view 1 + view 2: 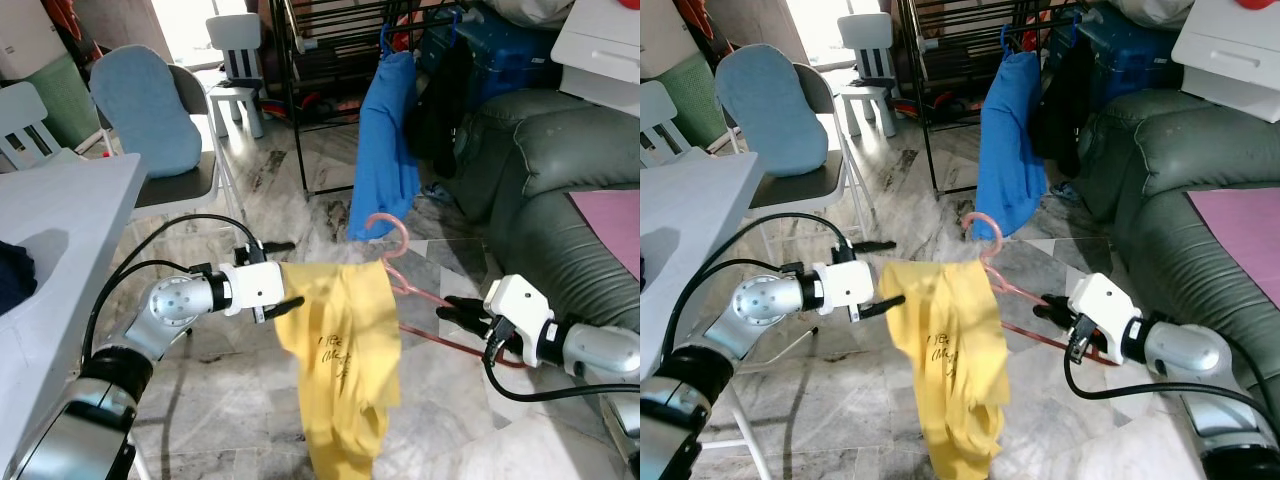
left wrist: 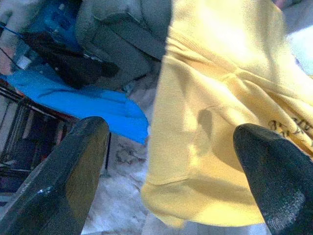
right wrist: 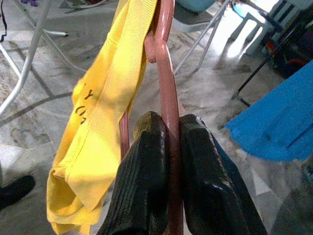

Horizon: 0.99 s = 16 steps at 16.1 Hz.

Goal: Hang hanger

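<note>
A pink plastic hanger point(image 1: 395, 262) carries a yellow T-shirt point(image 1: 345, 350) in mid air over the marble floor. My right gripper point(image 1: 462, 315) is shut on the hanger's right end, its fingers point(image 3: 146, 186) pinching the pink bar point(image 3: 166, 88). My left gripper point(image 1: 283, 273) is open at the shirt's left edge, one finger above and one in front of the cloth. In the left wrist view the yellow shirt point(image 2: 220, 122) hangs between the spread fingers point(image 2: 73, 171) and on behind the right one, apart from the left only. The hanger's hook point(image 1: 385, 225) points up toward the black clothes rack point(image 1: 330, 60).
A blue garment point(image 1: 385, 150) hangs on the rack behind the hanger. A dark green sofa point(image 1: 550, 190) fills the right side. A grey chair with a blue cushion point(image 1: 150, 110) and a white table point(image 1: 50, 230) stand at the left.
</note>
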Available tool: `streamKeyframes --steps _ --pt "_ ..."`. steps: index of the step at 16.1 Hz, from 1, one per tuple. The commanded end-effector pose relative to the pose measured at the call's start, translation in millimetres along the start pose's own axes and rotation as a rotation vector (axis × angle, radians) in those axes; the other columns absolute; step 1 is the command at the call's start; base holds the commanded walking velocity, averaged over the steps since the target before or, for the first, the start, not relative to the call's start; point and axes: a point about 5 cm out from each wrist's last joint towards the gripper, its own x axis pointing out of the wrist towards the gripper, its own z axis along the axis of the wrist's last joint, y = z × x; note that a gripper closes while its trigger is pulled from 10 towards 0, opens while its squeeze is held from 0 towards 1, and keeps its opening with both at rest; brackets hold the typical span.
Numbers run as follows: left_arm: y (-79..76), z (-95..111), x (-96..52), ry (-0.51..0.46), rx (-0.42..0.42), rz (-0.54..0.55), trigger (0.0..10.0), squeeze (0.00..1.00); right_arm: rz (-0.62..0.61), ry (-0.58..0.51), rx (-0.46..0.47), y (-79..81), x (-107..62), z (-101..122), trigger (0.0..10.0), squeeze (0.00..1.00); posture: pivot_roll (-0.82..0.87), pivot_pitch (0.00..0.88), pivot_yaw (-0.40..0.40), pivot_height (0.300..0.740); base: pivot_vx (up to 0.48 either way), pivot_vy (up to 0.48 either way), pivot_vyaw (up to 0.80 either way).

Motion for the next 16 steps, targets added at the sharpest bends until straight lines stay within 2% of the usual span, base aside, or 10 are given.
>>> streamKeyframes --steps 1,4,6,9,10,11,12,16 --pt "9.6 -1 -2.5 0.027 0.019 -0.011 10.0 1.00 -0.006 -0.085 -0.103 -7.4 2.5 24 10.0 0.00 -0.21 0.000 0.094 0.740 0.000 0.000 0.00" --pt "17.6 -2 -0.5 0.047 0.009 -0.010 10.0 1.00 -0.025 -0.096 -0.193 -11.2 3.6 31 10.0 0.00 -0.22 0.000 0.100 0.740 0.000 0.000 0.00" --pt "24.2 2 7.9 0.060 -0.002 -0.010 10.0 1.00 -0.091 -0.149 -0.328 -22.5 5.0 49 10.0 0.00 -0.22 0.000 0.108 0.740 0.000 0.000 0.00" --pt "26.7 4 13.2 0.057 -0.005 -0.009 10.0 1.00 -0.101 -0.166 -0.397 -24.3 5.5 55 10.0 0.00 -0.23 0.000 0.111 0.740 0.000 0.000 0.00" --pt "28.7 7 17.2 0.051 -0.015 -0.007 10.0 0.44 -0.091 -0.172 -0.444 -23.3 5.7 59 10.0 0.00 -0.23 0.000 0.114 0.740 0.000 0.000 0.00" --pt "29.5 8 18.7 0.049 -0.015 -0.006 10.0 0.44 -0.084 -0.177 -0.451 -22.4 5.9 60 10.0 0.00 -0.23 0.000 0.115 0.740 0.000 0.000 0.00" --pt "30.7 10 20.5 0.047 -0.016 -0.002 10.0 0.00 -0.075 -0.181 -0.457 -20.9 6.2 61 10.0 0.00 -0.23 0.000 0.116 0.740 0.000 0.000 0.00" --pt "45.7 19 25.3 0.025 -0.043 0.075 10.0 0.00 -0.021 -0.168 -0.480 -11.5 6.9 56 10.0 0.00 -0.24 0.000 0.121 0.740 0.000 0.000 0.00"
